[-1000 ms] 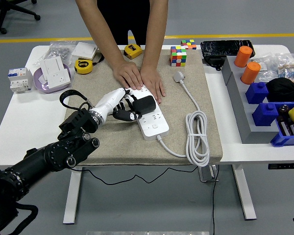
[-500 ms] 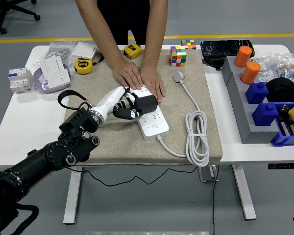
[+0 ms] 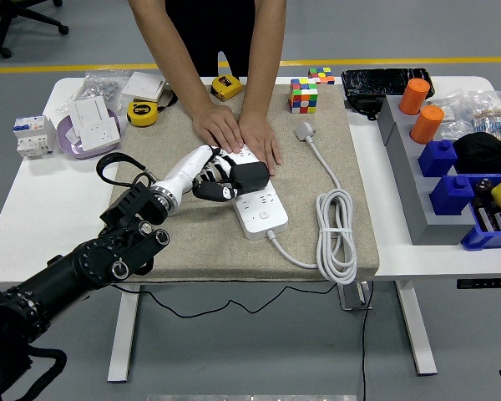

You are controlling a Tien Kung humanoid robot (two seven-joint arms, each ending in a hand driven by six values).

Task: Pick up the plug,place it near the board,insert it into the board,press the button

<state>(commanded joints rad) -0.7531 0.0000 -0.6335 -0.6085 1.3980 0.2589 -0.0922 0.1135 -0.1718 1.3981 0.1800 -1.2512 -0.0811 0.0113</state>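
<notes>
A white power strip (image 3: 261, 209) lies on the beige mat, its cable (image 3: 334, 236) coiled to the right. A black plug (image 3: 250, 176) sits on the strip's far half. My left hand (image 3: 215, 180) comes in from the lower left with its fingers curled around the plug from the left. A person at the far side presses both hands (image 3: 238, 132) flat on the strip's far end. The strip's button (image 3: 265, 215) shows near its front end, uncovered. My right hand is out of view.
A colour cube (image 3: 304, 95) and two tape measures (image 3: 142, 113) lie at the back of the mat. White sockets and a breaker (image 3: 33, 136) sit at the far left. Grey and blue bins (image 3: 451, 190) with orange cylinders stand on the right.
My left hand and the black plug have shifted slightly up and away along the strip. The person's hands have stayed put.
</notes>
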